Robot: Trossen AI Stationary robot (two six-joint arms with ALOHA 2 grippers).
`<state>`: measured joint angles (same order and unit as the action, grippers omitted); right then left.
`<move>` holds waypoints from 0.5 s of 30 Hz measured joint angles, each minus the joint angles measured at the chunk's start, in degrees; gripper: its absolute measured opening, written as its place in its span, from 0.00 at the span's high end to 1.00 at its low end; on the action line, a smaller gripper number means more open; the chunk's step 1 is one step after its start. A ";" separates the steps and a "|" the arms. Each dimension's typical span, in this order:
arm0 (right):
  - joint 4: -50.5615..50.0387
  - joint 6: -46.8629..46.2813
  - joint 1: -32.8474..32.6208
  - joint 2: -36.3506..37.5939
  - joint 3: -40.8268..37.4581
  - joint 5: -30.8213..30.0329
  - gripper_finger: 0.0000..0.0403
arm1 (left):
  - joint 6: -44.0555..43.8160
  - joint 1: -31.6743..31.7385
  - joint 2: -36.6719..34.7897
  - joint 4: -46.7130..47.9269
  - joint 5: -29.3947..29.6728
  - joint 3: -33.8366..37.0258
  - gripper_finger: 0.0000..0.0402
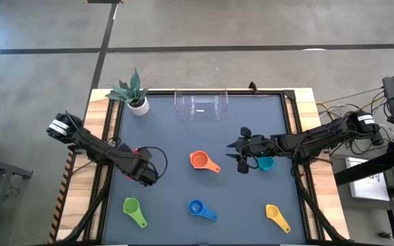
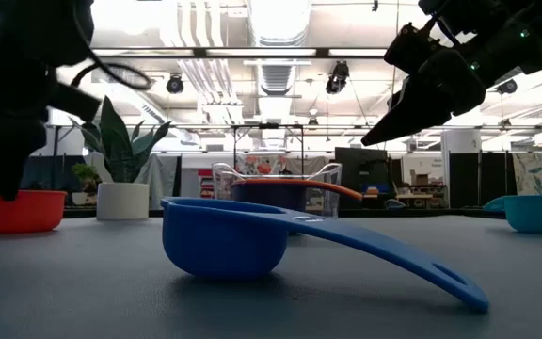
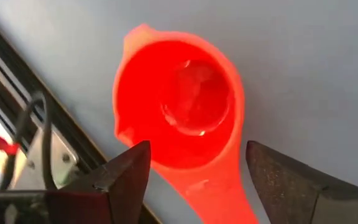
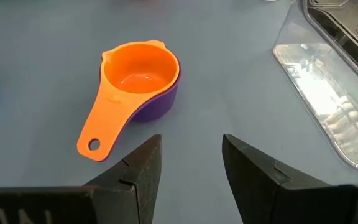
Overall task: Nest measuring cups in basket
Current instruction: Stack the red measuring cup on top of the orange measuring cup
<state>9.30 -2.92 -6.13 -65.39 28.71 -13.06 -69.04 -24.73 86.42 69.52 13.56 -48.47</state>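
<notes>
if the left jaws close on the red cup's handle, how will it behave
The red cup looks like thin moulded plastic, so probably stiff and light. Its glossy surface may slip a little. Gripped by the handle, the empty bowl will likely tilt only slightly.

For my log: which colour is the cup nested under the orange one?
Purple, beneath the orange cup; the right wrist view shows it best.

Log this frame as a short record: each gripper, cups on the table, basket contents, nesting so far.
left gripper: open, straddling the red cup
right gripper: open, above the mat beside the teal cup
nested: orange cup sits inside the purple cup
loose: green cup, blue cup, yellow cup
basket: no cups inside
</notes>
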 joint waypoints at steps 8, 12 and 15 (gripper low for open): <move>0.00 0.00 0.00 0.00 -0.01 0.00 0.60 | 3.88 0.02 -0.10 -0.09 2.38 -2.50 0.57; 0.00 0.00 -0.25 0.00 -0.02 0.00 0.60 | 3.88 0.02 -0.10 -0.52 2.56 -1.66 0.65; 0.00 0.04 -0.56 -0.02 -0.02 0.04 0.60 | 3.88 0.02 -0.10 -1.33 2.56 -0.58 0.66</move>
<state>9.30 -2.87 -6.69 -65.40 28.69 -13.02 -65.17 -24.71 86.32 68.19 16.12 -49.04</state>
